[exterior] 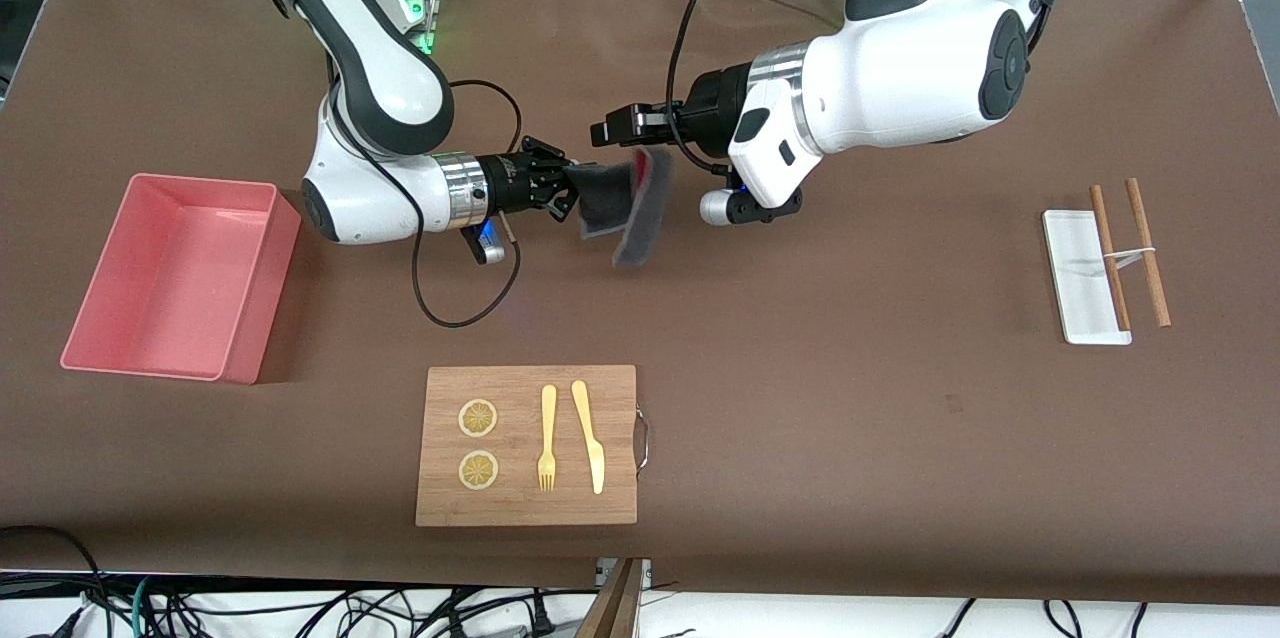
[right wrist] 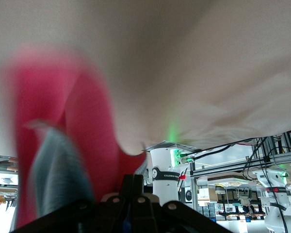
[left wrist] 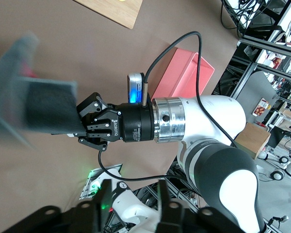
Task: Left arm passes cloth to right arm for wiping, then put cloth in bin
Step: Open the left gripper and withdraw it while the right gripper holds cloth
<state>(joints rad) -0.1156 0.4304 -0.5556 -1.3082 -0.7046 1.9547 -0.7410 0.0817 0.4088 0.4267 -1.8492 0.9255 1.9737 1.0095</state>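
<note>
The cloth (exterior: pixel 603 203), dark grey with a pink reverse, hangs in the air over the brown table, its loose end blurred. My right gripper (exterior: pixel 570 186) is shut on its edge; the right wrist view shows the fingers pressed together (right wrist: pixel 138 188) with pink and grey folds of the cloth (right wrist: pixel 63 126) against them. My left gripper (exterior: pixel 603 131) stands just above and beside the cloth, open, and in the left wrist view nothing lies between its fingers (left wrist: pixel 133 194). That view also shows the right gripper (left wrist: pixel 87 128) clamping the cloth (left wrist: pixel 48 107). The pink bin (exterior: pixel 270 268) sits at the right arm's end of the table.
A wooden board (exterior: pixel 620 388) with two lemon slices, a fork (exterior: pixel 547 438) and a knife (exterior: pixel 590 433) lies nearer the front camera. A white tray (exterior: pixel 1075 268) with brown chopsticks (exterior: pixel 1146 253) sits toward the left arm's end. A black cable (exterior: pixel 455 318) loops under the right arm.
</note>
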